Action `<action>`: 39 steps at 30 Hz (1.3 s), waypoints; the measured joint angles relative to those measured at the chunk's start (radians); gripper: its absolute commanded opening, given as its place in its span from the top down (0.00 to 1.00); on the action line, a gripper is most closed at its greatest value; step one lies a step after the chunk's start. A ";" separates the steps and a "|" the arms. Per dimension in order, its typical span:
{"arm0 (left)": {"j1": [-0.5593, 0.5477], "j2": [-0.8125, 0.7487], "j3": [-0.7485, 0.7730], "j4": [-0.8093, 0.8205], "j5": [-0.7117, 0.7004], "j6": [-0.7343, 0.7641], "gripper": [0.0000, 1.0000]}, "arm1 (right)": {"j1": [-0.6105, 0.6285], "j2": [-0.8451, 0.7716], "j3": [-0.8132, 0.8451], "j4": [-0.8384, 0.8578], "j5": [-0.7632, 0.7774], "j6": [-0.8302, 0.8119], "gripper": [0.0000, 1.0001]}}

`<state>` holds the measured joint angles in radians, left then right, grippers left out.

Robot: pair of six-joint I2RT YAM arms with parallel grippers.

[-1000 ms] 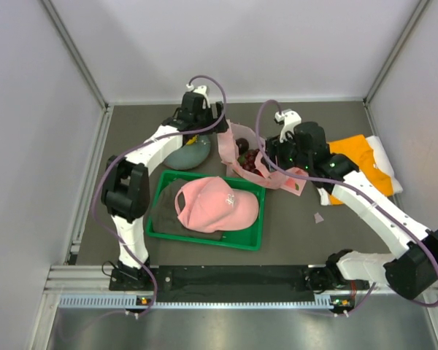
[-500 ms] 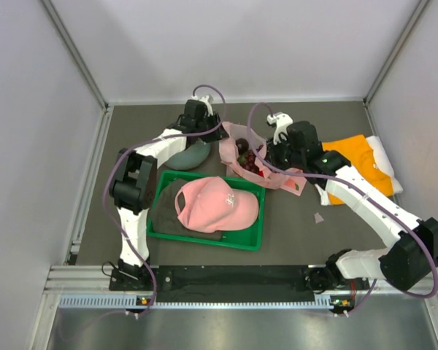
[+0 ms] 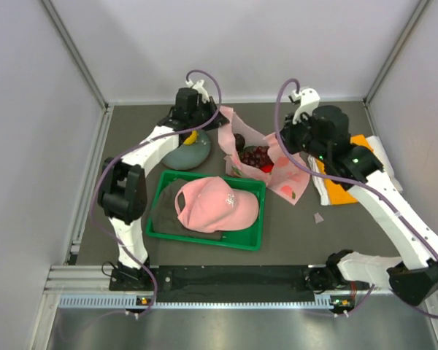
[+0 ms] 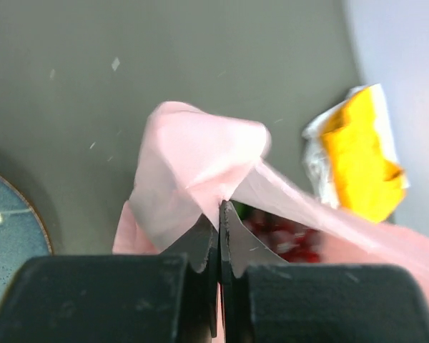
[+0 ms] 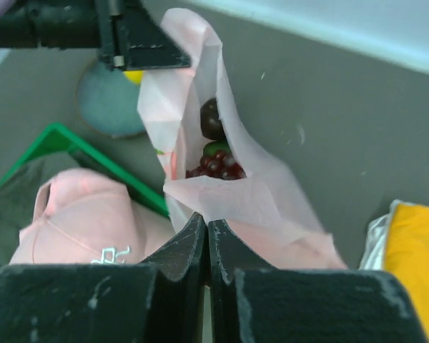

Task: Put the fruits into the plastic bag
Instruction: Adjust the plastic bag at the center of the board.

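The pink plastic bag (image 3: pixel 277 171) is stretched between both grippers with its mouth open. Inside lie fruits: dark red grapes (image 3: pixel 255 154), a dark brown round fruit (image 5: pixel 211 118) and a green avocado (image 5: pixel 216 148). My left gripper (image 3: pixel 217 120) is shut on the bag's far-left edge; in its wrist view the jaws (image 4: pixel 219 204) pinch the pink film (image 4: pixel 193 157). My right gripper (image 3: pixel 283 142) is shut on the bag's right edge, pinching a fold (image 5: pixel 207 216) of it. A yellow fruit (image 3: pixel 192 137) sits on a blue-grey plate (image 3: pixel 182 154), outside the bag.
A green tray (image 3: pixel 155 211) holds a pink cap (image 3: pixel 215 204) and dark cloth, in front of the bag. An orange folded cloth (image 3: pixel 339 193) lies at the right, under the right arm. Grey walls close in the back and sides.
Both grippers have shut on the bag's edges. Both have lifted, the right one more, pulling the bag's mouth open.
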<state>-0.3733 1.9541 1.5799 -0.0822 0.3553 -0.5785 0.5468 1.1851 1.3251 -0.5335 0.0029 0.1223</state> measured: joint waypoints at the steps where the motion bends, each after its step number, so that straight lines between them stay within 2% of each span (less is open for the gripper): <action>1: 0.000 -0.027 0.003 0.001 0.003 -0.001 1.00 | 0.000 -0.014 0.019 -0.004 0.018 -0.003 1.00; 9: 0.000 -0.163 0.082 0.027 0.019 0.008 1.00 | 0.000 -0.094 0.057 -0.013 0.126 -0.019 1.00; 17: 0.000 -0.148 0.069 -0.047 0.011 0.051 1.00 | -0.002 -0.101 -0.047 -0.008 0.162 -0.002 1.00; 18: 0.000 -0.140 0.069 -0.066 -0.002 0.058 0.94 | -0.002 -0.101 -0.063 -0.010 0.162 0.003 1.00; 21: 0.000 -0.120 0.059 -0.110 -0.033 0.085 0.56 | -0.002 -0.103 -0.101 -0.011 0.161 0.017 1.00; 22: 0.000 -0.116 0.051 -0.121 -0.040 0.092 0.35 | -0.002 -0.103 -0.105 -0.014 0.161 0.019 1.00; 23: 0.000 -0.114 0.043 -0.131 -0.049 0.100 0.29 | -0.002 -0.105 -0.108 -0.016 0.159 0.021 1.00; 26: 0.000 -0.115 0.027 -0.153 -0.071 0.112 0.18 | -0.002 -0.109 -0.108 -0.014 0.155 0.029 1.00; 28: 0.000 -0.116 0.024 -0.155 -0.090 0.121 0.15 | -0.002 -0.116 -0.108 -0.013 0.151 0.033 1.00; 33: 0.000 -0.179 -0.029 -0.156 -0.193 0.164 0.01 | -0.002 -0.128 -0.108 -0.013 0.137 0.038 1.00; 39: 0.054 -0.294 -0.107 -0.128 -0.312 0.177 0.01 | -0.002 -0.131 -0.108 -0.012 0.127 0.039 1.00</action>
<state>-0.3195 1.6596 1.4731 -0.2104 0.0437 -0.4011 0.5449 1.0538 1.2171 -0.5457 0.1299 0.1608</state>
